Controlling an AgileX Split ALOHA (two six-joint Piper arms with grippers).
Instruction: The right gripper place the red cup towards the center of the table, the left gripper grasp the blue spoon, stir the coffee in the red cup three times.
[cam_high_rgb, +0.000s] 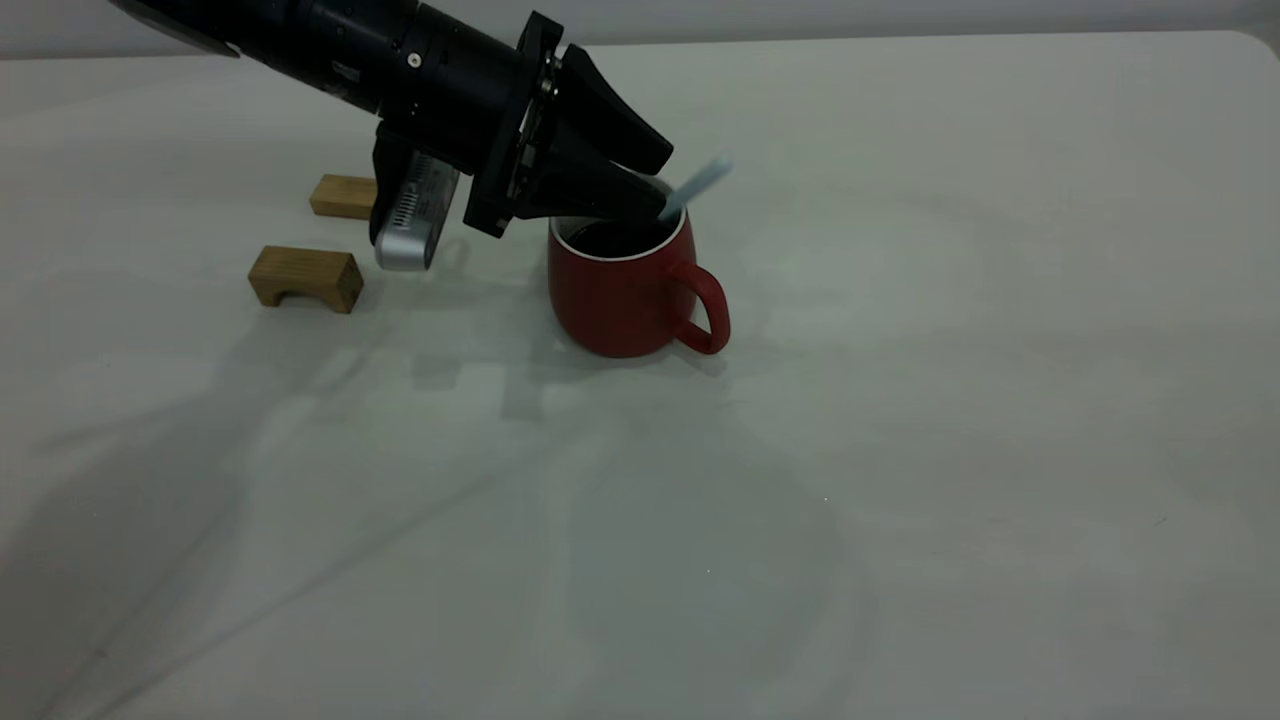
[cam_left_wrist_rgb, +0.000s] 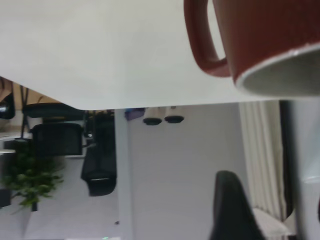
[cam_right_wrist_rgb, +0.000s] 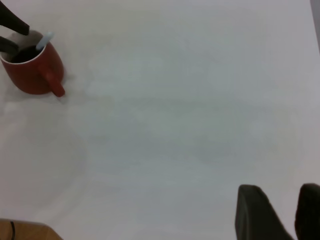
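The red cup (cam_high_rgb: 625, 290) stands on the table (cam_high_rgb: 900, 450) near its middle, handle to the right, with dark coffee (cam_high_rgb: 610, 238) inside. The blue spoon (cam_high_rgb: 700, 185) leans in the cup, its pale handle sticking out over the right rim. My left gripper (cam_high_rgb: 668, 183) reaches down from the upper left to the cup's mouth. It is open, and the spoon's handle passes close by the lower tip. In the left wrist view the cup (cam_left_wrist_rgb: 265, 35) fills a corner. My right gripper (cam_right_wrist_rgb: 280, 192) hovers partly open and empty, far from the cup (cam_right_wrist_rgb: 32, 75).
Two small wooden blocks (cam_high_rgb: 305, 277) (cam_high_rgb: 343, 196) lie left of the cup, under the left arm. The table's far edge (cam_high_rgb: 900, 38) runs behind the cup. Bare table surface lies between the cup and the right gripper.
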